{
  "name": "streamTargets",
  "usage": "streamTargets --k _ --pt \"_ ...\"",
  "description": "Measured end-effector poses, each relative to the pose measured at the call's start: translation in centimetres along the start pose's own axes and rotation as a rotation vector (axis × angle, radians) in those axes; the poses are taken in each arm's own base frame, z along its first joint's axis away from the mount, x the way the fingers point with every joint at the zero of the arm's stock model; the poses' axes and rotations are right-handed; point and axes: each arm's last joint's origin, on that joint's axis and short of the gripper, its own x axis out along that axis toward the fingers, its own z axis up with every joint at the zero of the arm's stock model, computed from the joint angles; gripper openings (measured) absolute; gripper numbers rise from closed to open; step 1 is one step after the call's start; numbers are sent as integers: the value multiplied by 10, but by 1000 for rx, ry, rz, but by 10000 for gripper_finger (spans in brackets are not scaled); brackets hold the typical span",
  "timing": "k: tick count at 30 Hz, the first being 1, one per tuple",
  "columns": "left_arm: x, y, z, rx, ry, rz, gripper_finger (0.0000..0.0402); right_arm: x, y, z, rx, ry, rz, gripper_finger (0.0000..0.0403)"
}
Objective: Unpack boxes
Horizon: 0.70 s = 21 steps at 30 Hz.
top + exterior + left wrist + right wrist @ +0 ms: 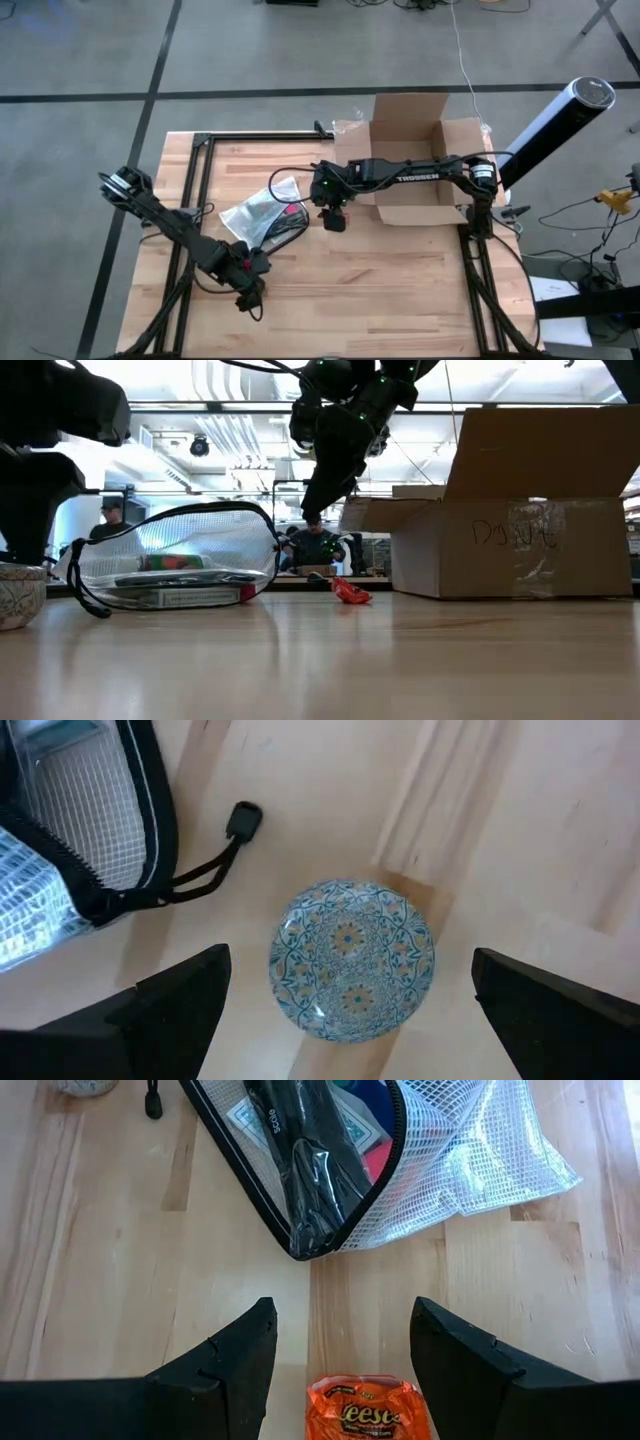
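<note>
Cardboard box (415, 160) sitting open: light, stiff, best gripped by flap. Right gripper (340, 1345) hovering released; left gripper (345, 985) released.

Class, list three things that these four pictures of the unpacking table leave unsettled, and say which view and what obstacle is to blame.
1. Inside of the cardboard box: in the high view the right arm crosses it; in the low view its front wall hides it.
2. Orange Reese's packet: cut off by the right wrist picture's edge.
3. Contents of the mesh pouch: blurred by the mesh in the low view, too small in the high view.
</note>
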Motion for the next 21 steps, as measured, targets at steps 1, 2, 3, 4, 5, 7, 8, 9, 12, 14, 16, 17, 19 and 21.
streamTargets --k 1,2,3,4,5,7,8,9,12,14,16,17,19,21 --pt "1 0 0 -3 -1 -3 395 0 0 0 0 0 0 199" --pt "1 -1 0 -4 -3 -12 395 0 0 0 -1 0 0 199" --pt "2 -1 0 -6 -6 -20 395 0 0 0 -3 0 0 199" --pt "3 -1 0 -10 -8 -27 395 0 0 0 -8 0 0 199" --pt "4 -1 0 -16 -12 -33 395 0 0 0 -12 0 0 199" --pt "7 -1 0 -28 -19 -47 395 0 0 0 -19 0 0 199" --pt "8 0 -1 -32 -21 -50 395 0 0 0 -22 -1 0 199" --pt "11 1 -2 -38 -18 -47 395 0 0 0 -24 -1 0 199" --pt "19 3 -4 -42 10 -26 395 0 0 0 -25 -1 0 199" --pt "26 2 -5 -41 33 -21 395 0 0 0 -27 -1 0 199" --pt "32 1 -5 -41 52 -13 394 0 0 0 -27 -1 0 199" --pt "35 1 -5 -44 57 -6 392 0 0 0 -28 -1 -1 199" --pt "39 0 -5 -48 54 1 386 0 0 0 -29 -1 0 199" --pt "40 -3 -2 -50 41 2 368 0 0 0 -31 -2 -1 199"
